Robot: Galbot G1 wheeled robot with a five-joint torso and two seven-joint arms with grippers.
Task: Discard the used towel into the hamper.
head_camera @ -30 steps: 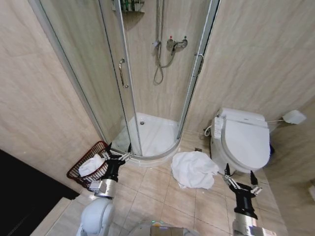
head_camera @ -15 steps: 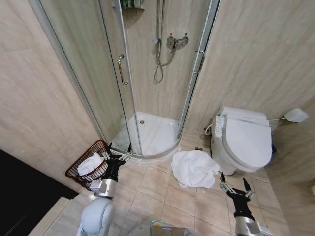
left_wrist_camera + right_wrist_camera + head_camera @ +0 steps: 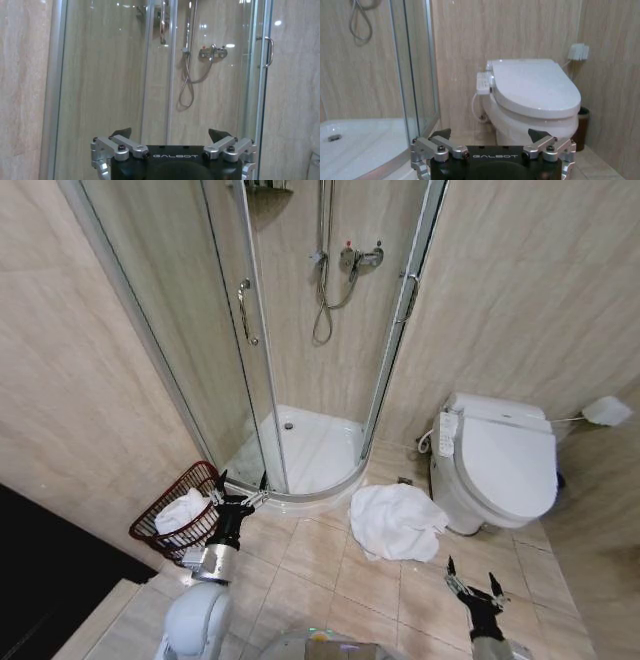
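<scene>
A crumpled white towel lies on the tiled floor between the shower base and the toilet. The hamper, a dark red-brown wire basket, stands on the floor at the left wall and holds a white cloth. My left gripper is open, held up just right of the hamper, with nothing between its fingers; it points at the shower glass. Low at the picture's bottom right, my right gripper is open and empty, below and right of the towel. From the right wrist that gripper faces the toilet.
A curved glass shower cabin with a white tray fills the corner ahead. A white toilet with closed lid stands at the right wall, a small dark bin beside it. Open tiled floor lies in front of me.
My right gripper has dropped lower toward the picture's bottom edge. The view has shifted slightly. Left gripper, towel and hamper stay put.
</scene>
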